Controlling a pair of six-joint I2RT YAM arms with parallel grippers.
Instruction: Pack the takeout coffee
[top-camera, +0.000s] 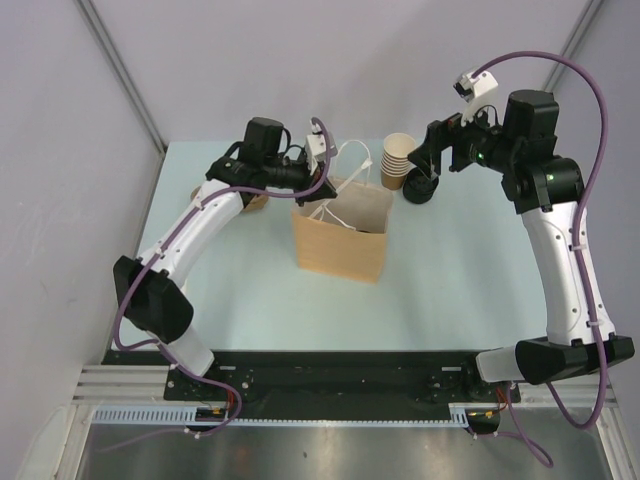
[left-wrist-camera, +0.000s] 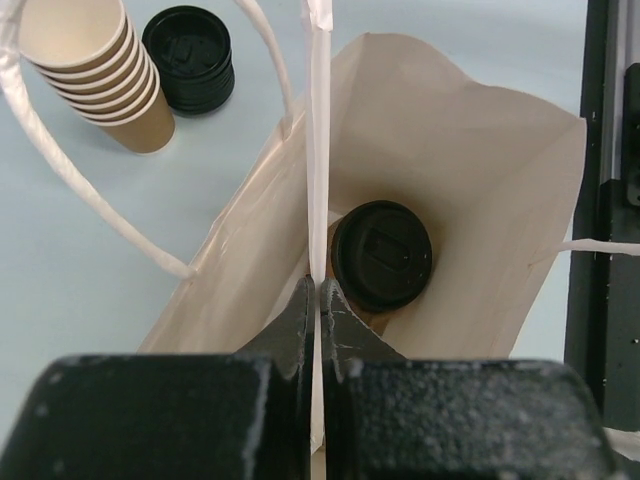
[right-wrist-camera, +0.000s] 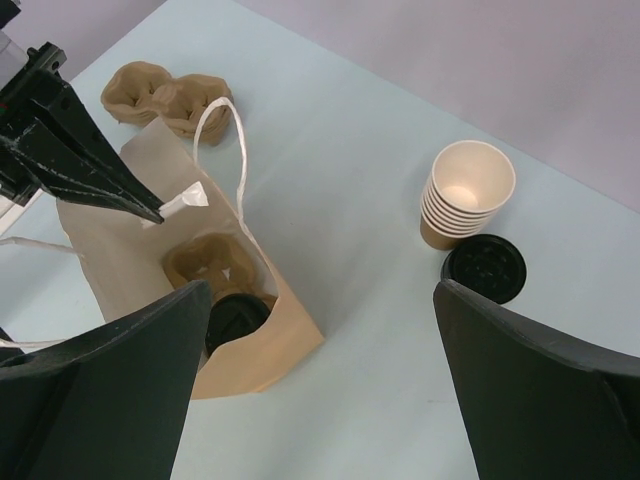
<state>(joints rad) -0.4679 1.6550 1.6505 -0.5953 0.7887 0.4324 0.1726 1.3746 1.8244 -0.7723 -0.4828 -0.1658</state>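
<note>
The takeout coffee (left-wrist-camera: 382, 255), a brown cup with a black lid, stands inside the open kraft paper bag (top-camera: 340, 240). It also shows in the right wrist view (right-wrist-camera: 233, 318), next to a brown pulp cup carrier (right-wrist-camera: 208, 264) in the bag. My left gripper (left-wrist-camera: 318, 285) is shut on the bag's white paper handle (left-wrist-camera: 319, 150) at the rim; in the top view the left gripper (top-camera: 322, 184) is over the bag's open top. My right gripper (right-wrist-camera: 320, 290) is open and empty, raised to the right of the bag, near the cup stack in the top view (top-camera: 428, 160).
A stack of lidless tan cups (top-camera: 398, 160) and a stack of loose black lids (top-camera: 420, 190) stand right of the bag at the back. Another pulp carrier (right-wrist-camera: 165, 95) lies on the table left of the bag. The table's walls are close at the back and left.
</note>
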